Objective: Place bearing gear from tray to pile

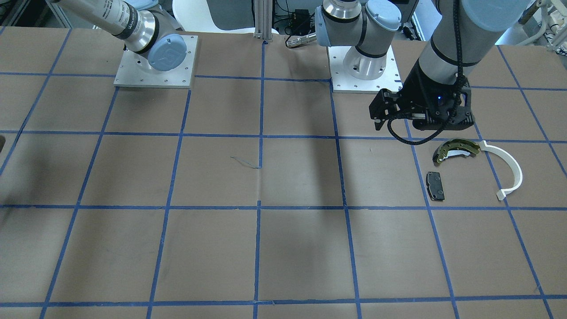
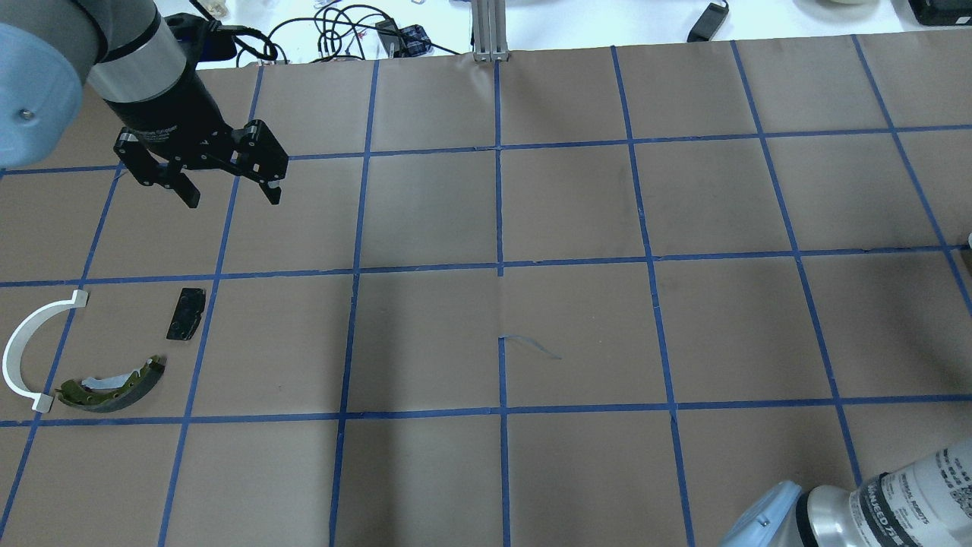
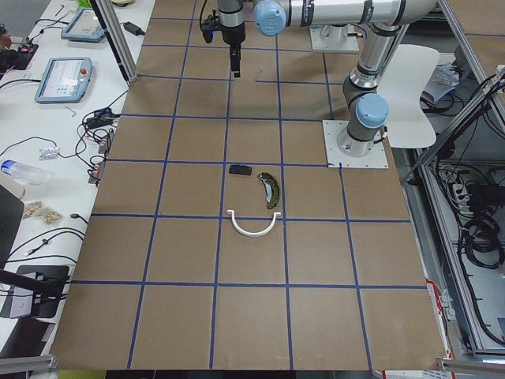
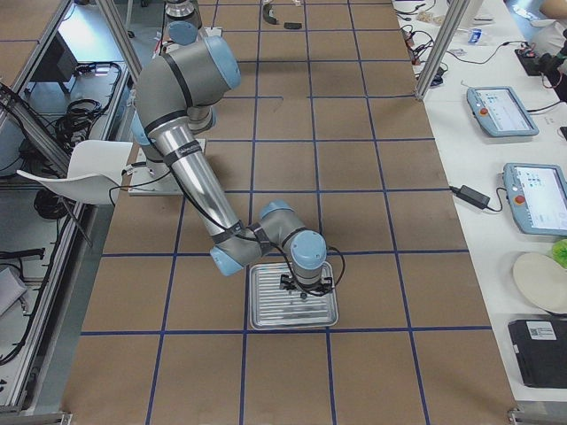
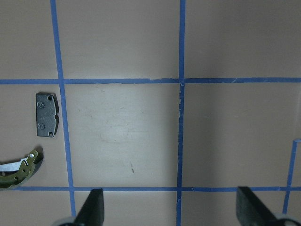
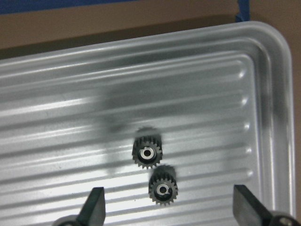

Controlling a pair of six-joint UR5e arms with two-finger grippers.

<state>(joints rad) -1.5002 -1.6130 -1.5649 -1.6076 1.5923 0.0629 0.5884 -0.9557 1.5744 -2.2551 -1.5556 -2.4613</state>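
Note:
Two small dark bearing gears [image 6: 147, 153] [image 6: 162, 185] lie side by side in a ribbed metal tray [image 6: 263, 94]. My right gripper [image 6: 169, 214] is open and empty just above them, with the gears between its fingers. The tray also shows in the exterior right view [image 4: 266, 310]. The pile lies far to the left: an olive-gold brake shoe [image 2: 114, 380], a white plastic arc [image 2: 26, 346] and a black pad [image 2: 186, 313]. My left gripper [image 2: 231, 196] is open and empty, raised above the table just beyond the pile.
The brown table is marked in squares with blue tape [image 2: 500, 266]. Both arm bases [image 1: 363, 66] [image 1: 155, 62] stand at the robot's edge. Cables and a post [image 2: 490, 30] lie along the far edge.

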